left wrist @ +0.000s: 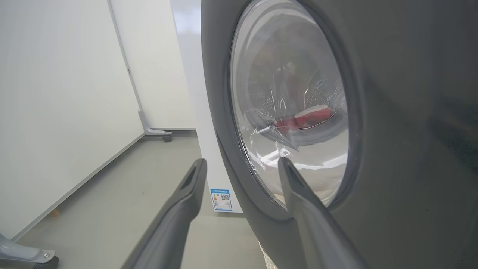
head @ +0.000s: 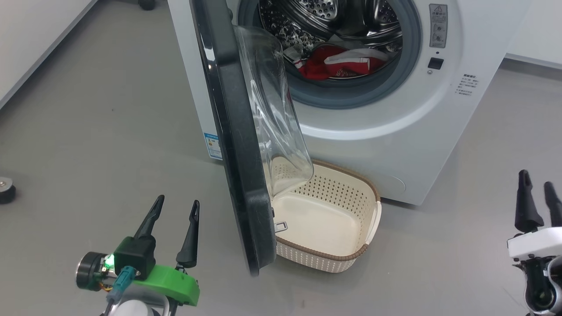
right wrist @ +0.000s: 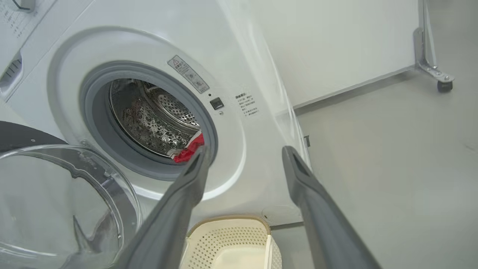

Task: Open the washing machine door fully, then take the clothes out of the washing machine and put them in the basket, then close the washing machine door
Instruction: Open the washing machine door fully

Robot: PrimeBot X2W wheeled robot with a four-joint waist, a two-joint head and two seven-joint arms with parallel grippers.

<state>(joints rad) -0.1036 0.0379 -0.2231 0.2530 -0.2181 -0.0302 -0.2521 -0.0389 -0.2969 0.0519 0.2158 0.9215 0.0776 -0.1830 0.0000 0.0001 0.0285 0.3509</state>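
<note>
Since the washing machine door (head: 232,145) is only about half open in the head view, standing edge-on over the basket (head: 342,193), I'd say the left hand (head: 178,200), spread and empty near the door's outer face, is the closer one. The right hand (head: 535,178), also spread and empty, is well off on the door's inner side. The left wrist view looks right at that outer face, with the clothes (left wrist: 302,117) showing red through the glass, and the right wrist view has them down in the washing machine (right wrist: 239,179) drum, beyond the door's bowl.

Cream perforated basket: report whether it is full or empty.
Empty: the cream perforated plastic basket shows a bare floor; the red and white clothes lie in the steel drum.
</note>
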